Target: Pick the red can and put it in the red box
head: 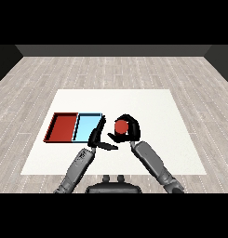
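Head view: right hand (129,126) curls round red can (121,126), hiding its body. Left hand (97,135) spread, holding nothing, near light blue tray (89,126). White counter (148,107), plank floor (115,69).

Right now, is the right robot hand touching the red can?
Touching. The head view shows the right robot hand curled round the red can, fingers wrapping its sides.

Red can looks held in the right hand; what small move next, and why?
Probably carry it left toward the red tray. The right hand is curled round the red can, right of both trays; the light blue tray lies in between. The left hand, fingers straight, sits near the blue tray's edge, so pass above it.
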You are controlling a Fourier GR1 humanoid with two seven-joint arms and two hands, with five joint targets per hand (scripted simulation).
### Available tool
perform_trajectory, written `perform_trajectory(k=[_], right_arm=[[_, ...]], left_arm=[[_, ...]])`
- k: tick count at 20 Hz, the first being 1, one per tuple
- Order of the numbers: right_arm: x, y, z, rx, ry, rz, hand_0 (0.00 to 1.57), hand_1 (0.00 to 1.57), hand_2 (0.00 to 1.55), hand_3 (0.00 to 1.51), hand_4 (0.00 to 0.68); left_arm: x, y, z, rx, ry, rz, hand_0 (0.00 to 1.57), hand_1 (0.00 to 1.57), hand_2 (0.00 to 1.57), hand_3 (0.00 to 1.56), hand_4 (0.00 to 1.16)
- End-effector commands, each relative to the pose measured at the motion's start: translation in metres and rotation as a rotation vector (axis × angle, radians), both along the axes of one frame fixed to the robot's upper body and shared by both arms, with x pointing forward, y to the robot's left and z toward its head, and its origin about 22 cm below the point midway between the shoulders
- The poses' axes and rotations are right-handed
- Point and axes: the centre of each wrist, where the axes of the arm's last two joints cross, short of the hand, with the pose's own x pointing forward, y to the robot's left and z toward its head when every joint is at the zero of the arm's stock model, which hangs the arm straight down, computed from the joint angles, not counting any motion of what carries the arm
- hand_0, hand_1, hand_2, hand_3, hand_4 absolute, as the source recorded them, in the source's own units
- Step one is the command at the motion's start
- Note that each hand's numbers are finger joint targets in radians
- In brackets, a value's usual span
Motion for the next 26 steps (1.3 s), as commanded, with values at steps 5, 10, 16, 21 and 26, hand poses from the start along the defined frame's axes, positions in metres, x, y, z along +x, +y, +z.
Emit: perform_trajectory(k=[5, 10, 16, 21, 26], right_arm=[[-0.018, 0.010, -0.006, -0.007, -0.022, 0.018, 1.47, 1.47, 1.43, 1.39, 0.664], [-0.011, 0.022, -0.010, 0.022, -0.019, 0.031, 1.45, 1.45, 1.44, 1.39, 0.666], [-0.032, 0.011, -0.008, 0.065, -0.008, 0.080, 1.50, 1.50, 1.44, 1.40, 0.640], [-0.021, 0.037, 0.019, 0.090, -0.031, 0.098, 1.51, 1.51, 1.45, 1.42, 0.652], [-0.005, 0.036, 0.003, 0.057, -0.009, 0.094, 1.52, 1.52, 1.45, 1.40, 0.648]], left_arm=[[-0.006, -0.008, -0.002, -0.026, 0.022, -0.005, 0.00, 0.00, 0.00, 0.00, 0.00], [-0.017, -0.024, -0.012, -0.052, 0.052, -0.032, 0.00, 0.00, 0.00, 0.00, 0.00], [0.003, -0.011, -0.003, -0.043, 0.050, -0.051, 0.00, 0.00, 0.00, 0.00, 0.00], [-0.010, -0.041, -0.015, -0.067, 0.053, -0.068, 0.00, 0.00, 0.00, 0.00, 0.00], [-0.005, -0.032, -0.014, -0.072, 0.051, -0.087, 0.00, 0.00, 0.00, 0.00, 0.00]])
